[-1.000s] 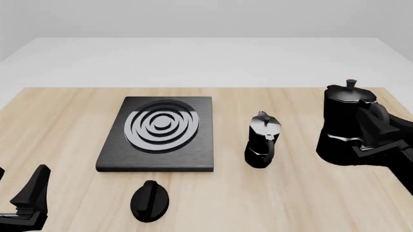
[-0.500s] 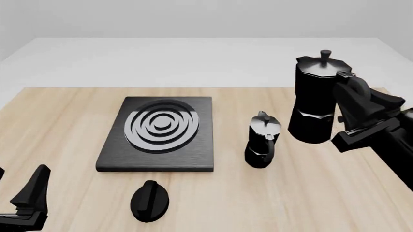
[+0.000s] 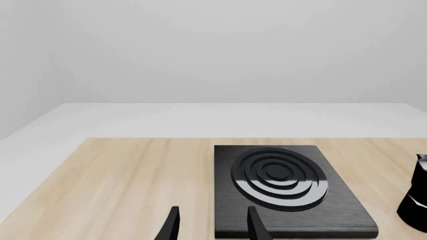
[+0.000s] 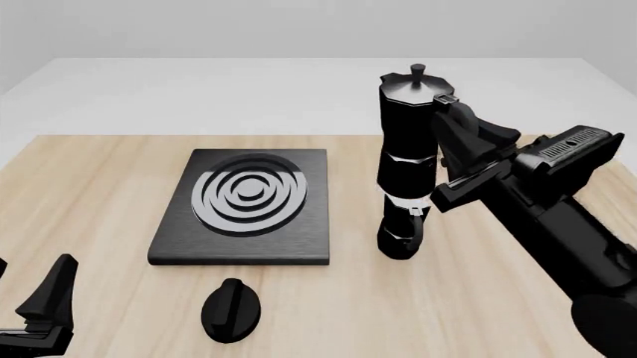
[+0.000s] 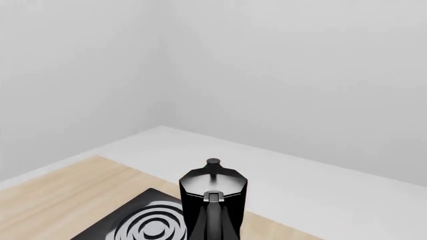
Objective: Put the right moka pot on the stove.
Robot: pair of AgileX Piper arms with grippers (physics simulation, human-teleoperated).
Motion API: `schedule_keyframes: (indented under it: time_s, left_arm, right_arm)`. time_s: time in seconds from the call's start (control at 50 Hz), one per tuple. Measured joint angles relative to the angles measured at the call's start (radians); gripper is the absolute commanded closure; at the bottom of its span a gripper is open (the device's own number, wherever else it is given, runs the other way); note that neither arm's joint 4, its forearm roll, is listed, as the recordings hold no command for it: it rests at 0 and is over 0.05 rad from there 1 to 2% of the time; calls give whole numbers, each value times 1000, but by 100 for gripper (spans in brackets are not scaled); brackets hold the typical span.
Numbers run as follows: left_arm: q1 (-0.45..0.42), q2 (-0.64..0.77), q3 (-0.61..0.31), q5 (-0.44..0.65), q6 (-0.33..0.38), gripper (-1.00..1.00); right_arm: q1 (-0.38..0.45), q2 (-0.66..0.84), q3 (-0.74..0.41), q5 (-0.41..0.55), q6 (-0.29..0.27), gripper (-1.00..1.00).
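The right moka pot (image 4: 408,142), tall, faceted and black with a silvery knobbed lid, hangs in the air, held by its side handle in my right gripper (image 4: 453,145). It is right of the stove (image 4: 244,198) and above table height. The right wrist view shows the pot (image 5: 213,200) from behind its handle, with the stove (image 5: 150,225) below and beyond it. The stove is a flat black slab with silvery rings; it also shows in the left wrist view (image 3: 280,182). My left gripper (image 4: 25,302) is open and empty near the table's front left corner; its fingers (image 3: 172,227) point at the stove's near end.
A second, smaller moka pot (image 4: 403,231) with a silvery lid stands on the table right of the stove, its top hidden behind the held pot; it also shows in the left wrist view (image 3: 417,200). A small black round knob (image 4: 232,309) lies in front of the stove.
My right gripper has lifted the right moka pot from the table's right side and carried it up and left, to above the smaller pot. The left arm has not moved.
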Motion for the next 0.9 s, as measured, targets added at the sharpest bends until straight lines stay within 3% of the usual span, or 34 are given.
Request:
schedule_keyframes:
  time_s: [0.42, 0.9]
  left_arm:
    - [0, 0, 0, 0, 0, -100]
    - [0, 0, 0, 0, 0, -100]
  right_arm:
    - [83, 305, -110, -217, 15, 100]
    - [146, 618, -290, -291, 16, 100]
